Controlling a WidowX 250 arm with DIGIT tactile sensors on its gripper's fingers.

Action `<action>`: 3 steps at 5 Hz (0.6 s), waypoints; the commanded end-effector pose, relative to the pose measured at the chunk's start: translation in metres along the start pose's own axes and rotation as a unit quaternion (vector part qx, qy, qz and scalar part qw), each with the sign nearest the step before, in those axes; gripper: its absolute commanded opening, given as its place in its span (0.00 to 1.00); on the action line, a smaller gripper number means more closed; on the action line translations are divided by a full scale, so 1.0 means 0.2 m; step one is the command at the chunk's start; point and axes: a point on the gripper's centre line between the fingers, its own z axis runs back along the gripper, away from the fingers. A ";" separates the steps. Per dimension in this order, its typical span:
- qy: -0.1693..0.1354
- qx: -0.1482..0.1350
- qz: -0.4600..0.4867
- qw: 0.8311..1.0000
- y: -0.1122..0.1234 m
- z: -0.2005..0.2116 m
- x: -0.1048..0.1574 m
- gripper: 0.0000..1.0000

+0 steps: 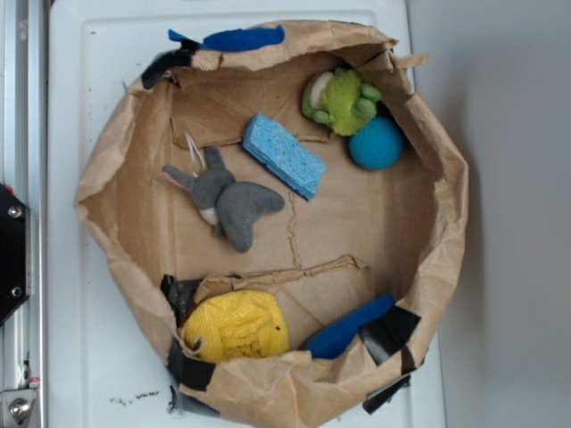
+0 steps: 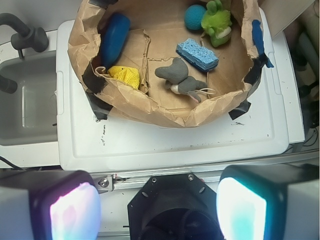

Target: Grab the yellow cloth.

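The yellow cloth (image 1: 236, 325) is a bright knitted bundle lying against the near-left wall of a brown paper bag basin (image 1: 116, 160). In the wrist view the yellow cloth (image 2: 124, 76) peeks over the bag's rim at the left. My gripper (image 2: 157, 210) hangs high above the robot base, well short of the bag, and is out of the exterior view. Its two fingers (image 2: 70, 210) stand far apart with nothing between them.
Inside the bag lie a grey plush (image 1: 227, 201), a blue sponge (image 1: 284, 155), a green plush toy (image 1: 341, 100), a teal ball (image 1: 376, 143) and a dark blue object (image 1: 348, 328). The bag sits on a white board (image 2: 175, 145). A sink (image 2: 27, 100) lies to its left in the wrist view.
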 end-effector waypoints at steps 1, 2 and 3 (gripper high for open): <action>0.000 0.000 0.000 1.000 0.00 0.00 0.00 1.00; 0.007 0.000 0.065 0.998 -0.01 0.00 0.25 1.00; 0.024 -0.007 0.109 0.994 0.04 0.00 0.45 1.00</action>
